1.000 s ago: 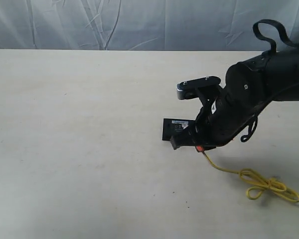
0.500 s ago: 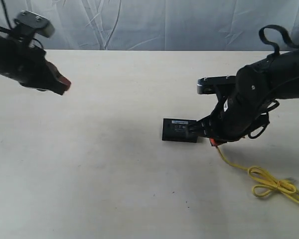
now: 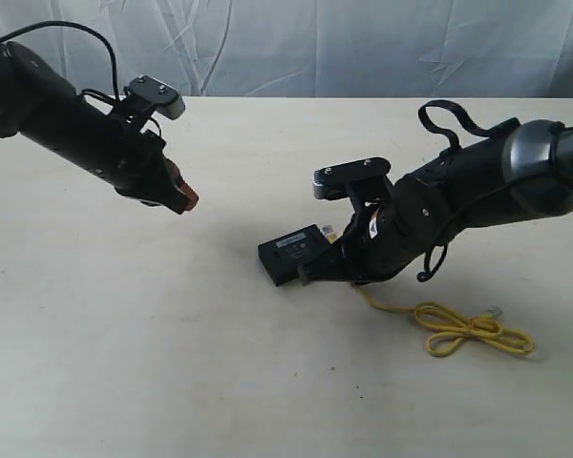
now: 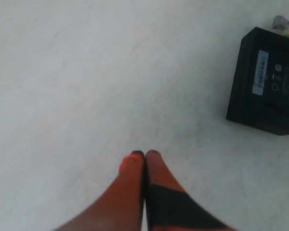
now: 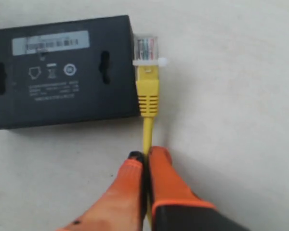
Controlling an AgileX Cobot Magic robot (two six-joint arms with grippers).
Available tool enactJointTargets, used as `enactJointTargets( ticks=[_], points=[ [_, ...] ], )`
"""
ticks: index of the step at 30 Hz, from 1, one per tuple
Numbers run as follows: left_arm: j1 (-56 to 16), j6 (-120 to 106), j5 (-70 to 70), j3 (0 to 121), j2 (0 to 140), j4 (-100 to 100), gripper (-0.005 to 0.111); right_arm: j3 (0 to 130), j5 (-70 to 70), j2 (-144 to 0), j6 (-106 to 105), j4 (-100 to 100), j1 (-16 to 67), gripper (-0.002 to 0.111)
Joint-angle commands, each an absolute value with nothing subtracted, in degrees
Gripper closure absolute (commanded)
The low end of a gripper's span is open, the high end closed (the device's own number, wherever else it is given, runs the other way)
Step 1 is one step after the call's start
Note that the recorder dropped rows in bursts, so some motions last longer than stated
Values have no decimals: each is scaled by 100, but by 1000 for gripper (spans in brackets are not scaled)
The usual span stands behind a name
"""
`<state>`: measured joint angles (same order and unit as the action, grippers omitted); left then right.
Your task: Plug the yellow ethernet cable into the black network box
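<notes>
The black network box [image 3: 291, 253] lies flat mid-table, pale label up, and shows in both wrist views [image 5: 62, 72] [image 4: 267, 82]. My right gripper [image 5: 147, 156] is shut on the yellow ethernet cable [image 5: 148, 103] just behind its boot. The clear plug [image 5: 145, 48] lies alongside the box's short side, outside it. The cable's knotted loop [image 3: 463, 329] trails on the table to the right. In the exterior view the right gripper [image 3: 336, 275] is hidden under its arm. My left gripper [image 3: 186, 198] hovers left of the box, shut on nothing [image 4: 144, 154].
A pale tabletop [image 3: 124, 334] spreads all around, backed by a grey cloth wall [image 3: 286, 43]. The right arm's black strap [image 3: 449, 119] loops above the arm. The cable's far plug [image 3: 495, 310] rests beside the knot.
The left arm has swung in from the far left toward the middle. The right gripper and cable moved left and the box got pushed and turned to a slant.
</notes>
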<state>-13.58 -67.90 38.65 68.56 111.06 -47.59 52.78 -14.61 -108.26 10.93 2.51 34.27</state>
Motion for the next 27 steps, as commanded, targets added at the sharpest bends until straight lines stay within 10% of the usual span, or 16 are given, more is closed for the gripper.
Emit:
enactJointTargets(
  ticks=[1,27],
  points=[
    [-1384,-7294,4153,6900,11305,-5235,107,5294,-1791,-10583,1030,337,3431,109],
    [-1957,-7967,5359,9124,13212,-5865,107,5038,-2466,-10347,-1184,-502,3977,109]
  ],
)
